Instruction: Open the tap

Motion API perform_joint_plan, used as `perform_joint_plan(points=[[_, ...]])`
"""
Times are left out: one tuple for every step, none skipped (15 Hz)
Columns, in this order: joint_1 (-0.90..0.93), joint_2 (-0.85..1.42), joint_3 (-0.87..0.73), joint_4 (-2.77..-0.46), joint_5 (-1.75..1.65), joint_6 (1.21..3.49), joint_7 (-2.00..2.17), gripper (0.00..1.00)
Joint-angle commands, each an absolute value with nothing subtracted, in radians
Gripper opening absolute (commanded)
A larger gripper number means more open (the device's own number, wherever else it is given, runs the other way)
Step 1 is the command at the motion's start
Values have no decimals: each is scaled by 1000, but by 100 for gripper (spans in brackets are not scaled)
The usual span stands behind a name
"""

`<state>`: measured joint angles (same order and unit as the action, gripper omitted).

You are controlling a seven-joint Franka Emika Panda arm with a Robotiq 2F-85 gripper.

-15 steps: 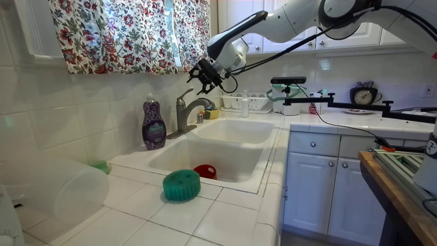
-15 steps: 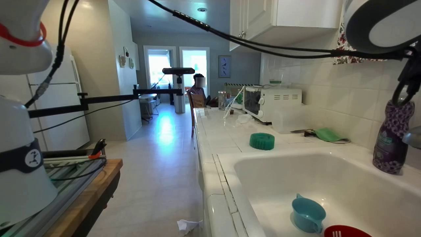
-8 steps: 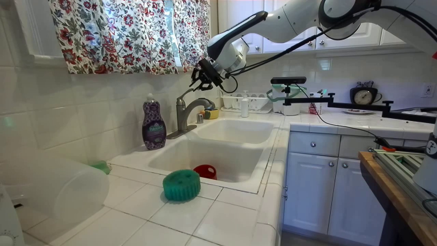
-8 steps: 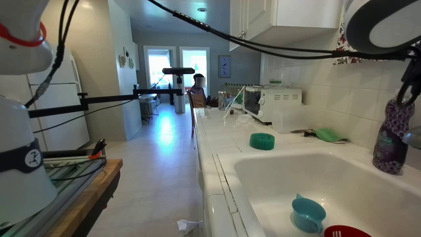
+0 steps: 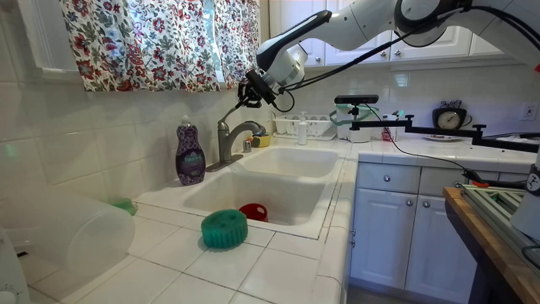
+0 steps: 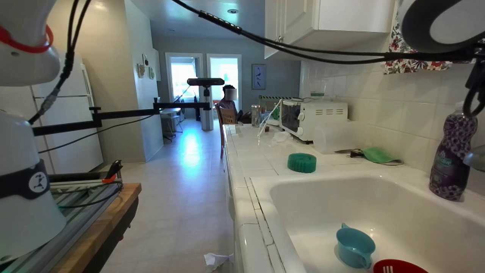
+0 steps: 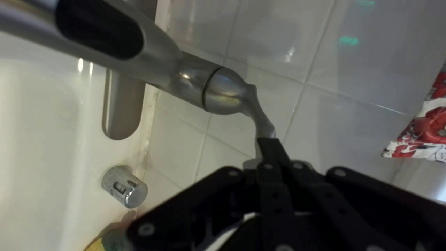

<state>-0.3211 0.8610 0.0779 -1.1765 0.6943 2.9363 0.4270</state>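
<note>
- The tap [image 5: 228, 143] is mounted upright at the wall side of the white sink [image 5: 291, 198], just beside a purple soap bottle [image 5: 190, 157].
- In the wrist view, the tap is met at the end of its lever handle [image 7: 258, 113] by the clenched pincer [image 7: 274, 150] — the exact contact is hidden by the black fingers [image 7: 276, 198].
- In an exterior view, the lever handle is seen slanted upward, its upper end met by the pincer; the curved spout [image 5: 248, 126] is extended over the sink.
- A silver cap [image 7: 124, 188] is set near the tap's base plate [image 7: 124, 108].
- A green ridged disc [image 5: 224, 229] is laid on the tiled tabletop [image 5: 211, 272], near the sink rim.
- A red container [image 5: 255, 212] and a blue cup [image 6: 355, 246] are held in the same basin — the red one partly out of sight.
</note>
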Motion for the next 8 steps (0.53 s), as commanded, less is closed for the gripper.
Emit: perform_joint_plan(points=[[-288,826,-1,-1171,637,2779,453,0],[-283,827,-15,-1145,611,2730,456,0],[-274,826,-35,-1124,580,2689,463,0],[-272,822,-45,-1101,554,2652,464,0],[-270,820,-51,-1083,531,2626,463,0],[-267,819,-54,-1072,514,2621,466,26],[-270,819,-52,-1061,502,2608,470,27],[-274,821,-48,-1050,497,2602,476,32]])
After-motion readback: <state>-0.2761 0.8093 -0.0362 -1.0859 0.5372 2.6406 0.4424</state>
